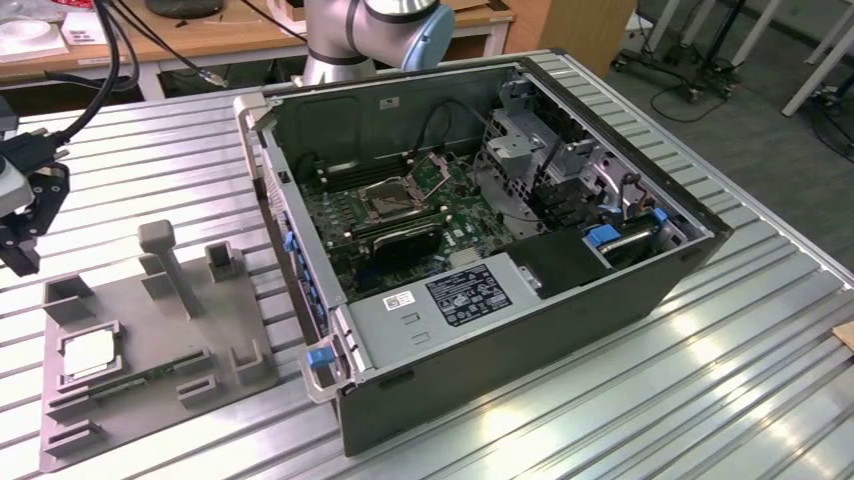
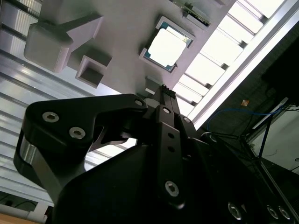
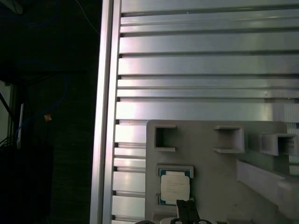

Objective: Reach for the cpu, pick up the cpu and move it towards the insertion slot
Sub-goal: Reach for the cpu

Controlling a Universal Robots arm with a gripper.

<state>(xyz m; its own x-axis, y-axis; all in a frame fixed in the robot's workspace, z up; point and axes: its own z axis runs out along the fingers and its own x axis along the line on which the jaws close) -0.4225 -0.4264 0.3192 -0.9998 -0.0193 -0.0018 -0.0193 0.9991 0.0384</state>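
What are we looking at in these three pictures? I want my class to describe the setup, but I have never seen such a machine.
A robot arm works at a metal table. The exterior view comes from a camera off the arm; both wrist views come from cameras riding on the arm, looking past its tool. On the table stand an open computer case and a grey holder. The cpu, a small pale square chip, lies in a pocket of the holder, with the tool near it. The insertion slot is the shiny square frame inside the case. The tool appears to hold nothing.
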